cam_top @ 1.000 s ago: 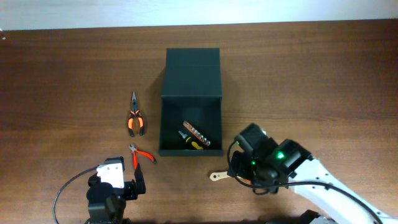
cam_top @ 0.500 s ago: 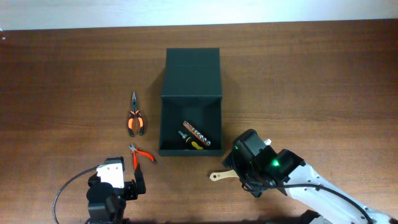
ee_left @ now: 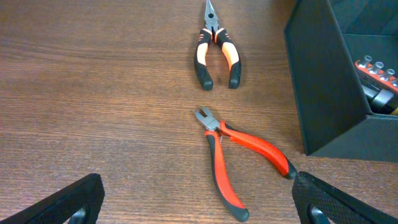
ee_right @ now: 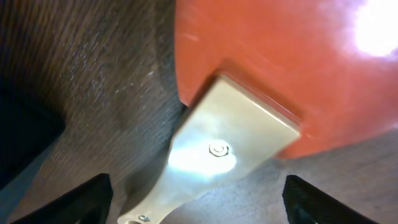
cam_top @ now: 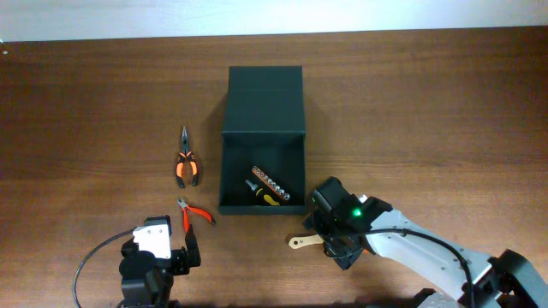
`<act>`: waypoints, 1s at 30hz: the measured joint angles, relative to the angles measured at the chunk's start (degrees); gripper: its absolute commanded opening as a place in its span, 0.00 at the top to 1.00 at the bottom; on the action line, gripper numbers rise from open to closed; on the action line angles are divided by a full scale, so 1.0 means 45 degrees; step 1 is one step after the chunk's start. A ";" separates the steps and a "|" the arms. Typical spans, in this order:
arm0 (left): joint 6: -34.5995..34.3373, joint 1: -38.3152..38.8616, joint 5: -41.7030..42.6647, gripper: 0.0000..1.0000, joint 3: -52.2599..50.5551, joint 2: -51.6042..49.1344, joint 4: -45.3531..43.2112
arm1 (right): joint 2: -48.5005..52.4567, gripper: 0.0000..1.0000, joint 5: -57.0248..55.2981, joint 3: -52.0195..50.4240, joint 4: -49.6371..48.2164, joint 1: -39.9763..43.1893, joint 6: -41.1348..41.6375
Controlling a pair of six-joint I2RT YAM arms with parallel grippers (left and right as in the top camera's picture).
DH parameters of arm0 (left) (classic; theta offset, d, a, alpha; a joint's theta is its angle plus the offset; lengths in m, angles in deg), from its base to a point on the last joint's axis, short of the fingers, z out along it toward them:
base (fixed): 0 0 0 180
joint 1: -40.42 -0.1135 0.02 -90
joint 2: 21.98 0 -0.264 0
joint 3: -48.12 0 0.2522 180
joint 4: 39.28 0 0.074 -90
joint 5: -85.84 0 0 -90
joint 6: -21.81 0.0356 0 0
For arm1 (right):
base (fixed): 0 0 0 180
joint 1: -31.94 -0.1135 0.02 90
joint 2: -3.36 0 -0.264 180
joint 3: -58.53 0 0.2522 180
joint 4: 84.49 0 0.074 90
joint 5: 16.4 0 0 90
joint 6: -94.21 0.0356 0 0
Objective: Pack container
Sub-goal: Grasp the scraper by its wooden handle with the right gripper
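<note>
The dark green container (cam_top: 224,171) stands open mid-table with its flap lid laid back; it also shows at the right of the left wrist view (ee_left: 323,93). A bit set with a screwdriver (cam_top: 270,188) lies inside. My right gripper (cam_top: 330,244) is open, low over a tool with a pale handle (ee_right: 230,137) and a red-orange head (ee_right: 280,56); its fingers stand either side of the handle. The handle's end (cam_top: 298,242) sticks out to the left. My left gripper (ee_left: 199,208) is open and empty at the front left.
Red-handled cutters (cam_top: 195,214) lie just ahead of the left gripper, also in the left wrist view (ee_left: 230,155). Orange-and-black long-nose pliers (cam_top: 187,167) lie further back, left of the container, and show in the left wrist view (ee_left: 214,53).
My right arm has swung left and lower, bringing its gripper over the pale-handled tool in front of the container. The left arm and the tools have not moved.
</note>
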 measured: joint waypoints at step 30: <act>0.0000 0.0000 0.0000 0.01 0.0000 0.0000 0.0000 | 0.0107 0.89 -0.1438 0.0073 0.0714 -0.0053 0.0058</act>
